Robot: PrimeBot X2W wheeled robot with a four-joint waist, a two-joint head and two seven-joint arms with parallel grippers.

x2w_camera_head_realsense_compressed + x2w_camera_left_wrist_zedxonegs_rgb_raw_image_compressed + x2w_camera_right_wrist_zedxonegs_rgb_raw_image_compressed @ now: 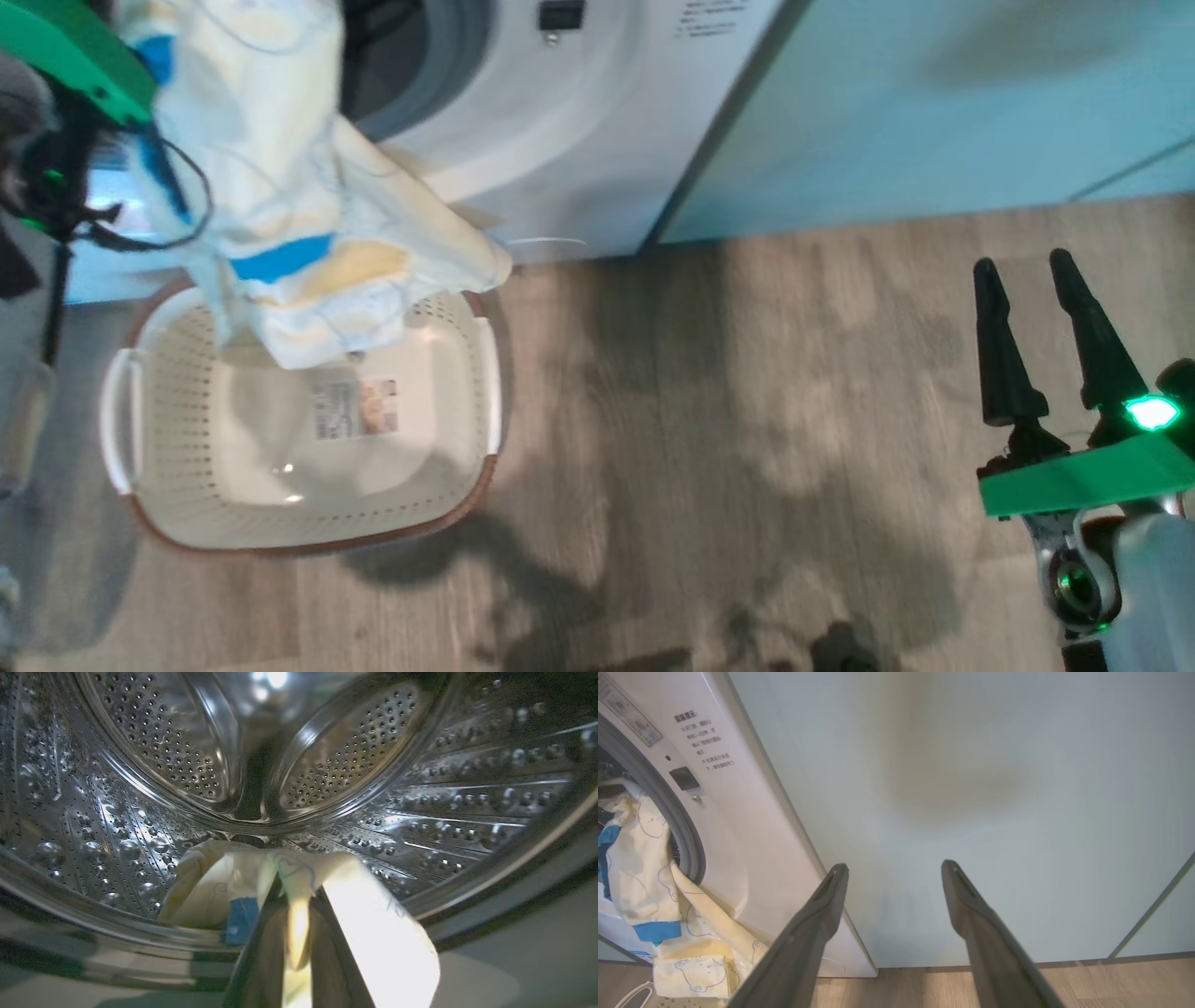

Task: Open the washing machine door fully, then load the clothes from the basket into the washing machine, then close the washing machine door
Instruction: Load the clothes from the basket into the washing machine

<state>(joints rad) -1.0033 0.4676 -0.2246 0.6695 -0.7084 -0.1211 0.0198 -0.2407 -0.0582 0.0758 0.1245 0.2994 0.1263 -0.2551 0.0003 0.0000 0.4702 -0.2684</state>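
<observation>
The clothes (280, 187), cream with blue lines and blue patches, hang in a bunch from the mouth of the washing machine (579, 140) down over the basket (308, 546). In the left wrist view my left gripper (296, 882) is shut on a fold of the clothes (387, 933), at the lip of the steel drum (140, 742). The basket holds nothing but its paper label (355, 408). My right gripper (1022, 261) stands open over the floor, far right of the machine. In the right wrist view the clothes (644, 872) spill over the grey ring (686, 844). The washing machine door is out of view.
Pale mint cabinets (934, 103) run along the wall to the right of the machine. Wood floor (747, 420) lies between the basket and my right arm. My left arm's green bracket (65, 51) and dark cables sit at the upper left.
</observation>
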